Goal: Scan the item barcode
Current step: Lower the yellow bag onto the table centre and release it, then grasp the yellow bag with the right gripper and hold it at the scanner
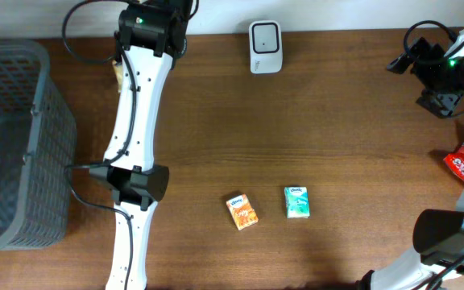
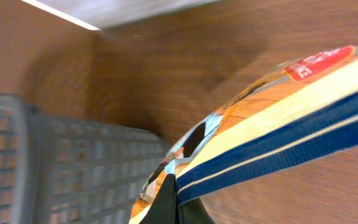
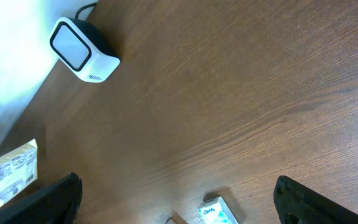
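left arm (image 1: pixel 138 113) stretched forward, left gripper (image 2: pixel 175 209) closed tight; right gripper (image 3: pixel 179 202) wide open, facing down.

The overhead camera looks straight down from well above and takes in the whole tabletop (image 1: pixel 337 137), with the basket (image 1: pixel 6 137) at its left and the scanner (image 1: pixel 264 47) at the far edge. The right wrist camera sits high and tilts down across the wood. It shares two things with the overhead — the scanner, at its upper left, and the teal carton (image 3: pixel 219 211), at its lower edge. The left wrist camera is very close to a packet (image 2: pixel 278 124); behind it show basket mesh and wood — both also in the overhead.
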Robot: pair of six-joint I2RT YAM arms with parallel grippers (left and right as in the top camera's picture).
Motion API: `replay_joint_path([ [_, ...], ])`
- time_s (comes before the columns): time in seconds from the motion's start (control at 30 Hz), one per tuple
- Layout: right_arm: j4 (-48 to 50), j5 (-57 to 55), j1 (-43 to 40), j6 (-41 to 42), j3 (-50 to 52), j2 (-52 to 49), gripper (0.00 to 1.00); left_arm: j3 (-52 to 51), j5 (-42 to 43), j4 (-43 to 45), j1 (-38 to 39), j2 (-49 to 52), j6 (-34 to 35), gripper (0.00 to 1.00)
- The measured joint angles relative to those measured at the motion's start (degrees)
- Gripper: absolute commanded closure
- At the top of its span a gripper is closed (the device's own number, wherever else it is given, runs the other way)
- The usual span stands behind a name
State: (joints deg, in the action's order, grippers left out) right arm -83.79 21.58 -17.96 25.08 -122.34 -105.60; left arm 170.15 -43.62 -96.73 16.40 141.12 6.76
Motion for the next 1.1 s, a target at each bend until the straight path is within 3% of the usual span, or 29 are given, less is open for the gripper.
replay_joint_path([
  [0.13,0.0,0.0,0.0,0.0,0.0,0.0,0.01,-3.7,1.2,0.0,1.6,0.0,-0.9,1.00],
  [0.33,0.0,0.0,0.0,0.0,0.0,0.0,0.01,-28.5,-1.8,0.0,8.2,0.0,9.5,1.00],
  [0.4,0.0,0.0,0.0,0.0,0.0,0.0,0.01,-30.4,3.9,0.1,13.0,0.0,10.6,0.99],
  [0.43,0.0,0.0,0.0,0.0,0.0,0.0,0.01,-30.4,10.2,2.0,17.0,0.0,10.9,0.89],
  [0.47,0.0,0.0,0.0,0.0,0.0,0.0,0.01,-30.4,14.7,2.6,19.9,0.0,11.1,0.85],
  [0.57,0.0,0.0,0.0,0.0,0.0,0.0,0.01,-30.4,25.9,4.0,25.4,0.0,11.3,0.83],
  [0.6,0.0,0.0,0.0,0.0,0.0,0.0,0.01,-30.4,30.9,4.0,26.4,0.0,10.8,0.62],
  [0.63,0.0,0.0,0.0,0.0,0.0,0.0,0.01,-29.8,36.4,3.8,26.3,0.0,9.3,0.12],
  [0.67,0.0,0.0,0.0,0.0,0.0,0.0,0.01,-28.1,40.1,3.3,25.7,0.0,8.3,0.11],
  [0.7,0.0,0.0,0.0,0.0,0.0,0.0,0.01,-25.9,41.6,2.1,25.2,0.1,7.6,0.01],
  [0.8,0.0,0.0,0.0,0.0,0.0,0.0,0.01,-16.2,41.6,0.1,19.7,-0.2,6.5,0.01],
  [1.0,0.5,0.3,0.0,0.5,0.0,0.0,0.01,-9.4,34.5,1.7,-7.8,-2.0,7.2,0.01],
  [1.1,5.9,4.3,0.7,2.1,0.2,0.0,0.02,-9.4,37.0,0.2,-16.3,-1.9,9.4,0.01],
])
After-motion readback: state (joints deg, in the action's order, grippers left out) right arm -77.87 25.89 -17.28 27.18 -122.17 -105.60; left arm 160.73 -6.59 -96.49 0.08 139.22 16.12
